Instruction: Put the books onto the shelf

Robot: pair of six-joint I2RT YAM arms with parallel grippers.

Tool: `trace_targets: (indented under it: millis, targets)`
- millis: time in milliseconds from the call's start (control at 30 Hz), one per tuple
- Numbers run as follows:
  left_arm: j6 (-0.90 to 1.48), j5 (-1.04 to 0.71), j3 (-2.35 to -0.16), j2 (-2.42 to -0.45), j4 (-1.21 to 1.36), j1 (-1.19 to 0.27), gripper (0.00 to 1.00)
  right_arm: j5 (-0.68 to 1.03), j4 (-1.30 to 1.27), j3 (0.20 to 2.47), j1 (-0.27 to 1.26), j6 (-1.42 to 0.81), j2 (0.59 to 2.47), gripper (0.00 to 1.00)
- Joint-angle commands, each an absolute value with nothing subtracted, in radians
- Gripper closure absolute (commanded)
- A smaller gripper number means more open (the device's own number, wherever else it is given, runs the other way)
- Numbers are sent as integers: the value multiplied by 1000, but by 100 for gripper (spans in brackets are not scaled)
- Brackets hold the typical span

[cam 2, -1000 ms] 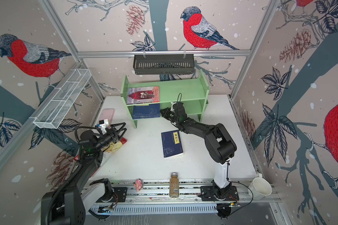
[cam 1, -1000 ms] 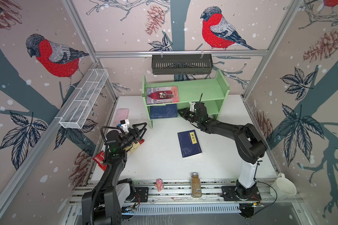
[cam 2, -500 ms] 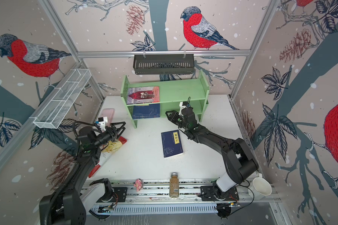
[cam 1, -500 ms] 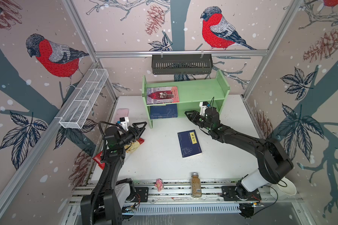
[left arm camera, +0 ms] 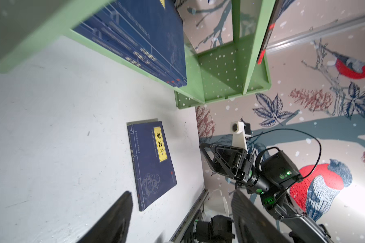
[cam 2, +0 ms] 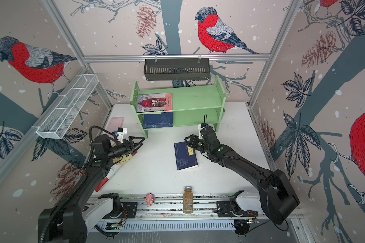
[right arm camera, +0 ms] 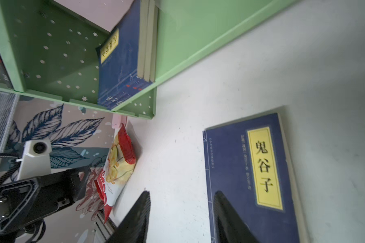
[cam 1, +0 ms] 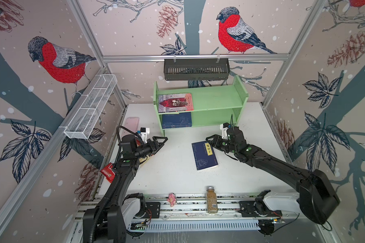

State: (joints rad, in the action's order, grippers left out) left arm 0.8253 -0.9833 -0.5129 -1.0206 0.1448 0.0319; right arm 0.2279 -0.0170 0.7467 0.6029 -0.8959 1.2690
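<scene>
The right gripper (cam 1: 210, 141) was pulled back from the shelf (cam 1: 217, 101) in the upper middle of the frame and brought over the top edge of the blue book (cam 1: 205, 155) lying flat. Its jaws were opened wider. The left gripper (cam 1: 163, 140) was pushed slightly right.

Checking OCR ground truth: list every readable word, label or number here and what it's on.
"鬼谷子": yellow label on the navy book lying on the table.
Small print beside that label: too small to read.
Label on the stacked navy books, lower tier of the shelf: blurred.
Pink-red book cover title: too small.
Snack bag lettering: blurred, unreadable.
Spice jar barcode label: too small.
</scene>
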Motion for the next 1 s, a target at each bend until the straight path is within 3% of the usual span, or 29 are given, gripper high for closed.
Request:
trace_targets:
  millis: [0, 500, 967]
  targets:
    - [717, -920, -524, -1055, 62, -38, 19, 183, 153, 731, 597, -829, 1266, 46]
    - [492, -811, -580, -1358, 65, -314, 6, 140, 185, 693, 566, -764, 1432, 39]
    - [561, -819, -601, -1553, 178, -390, 7, 206, 125, 743, 552, -668, 1538, 39]
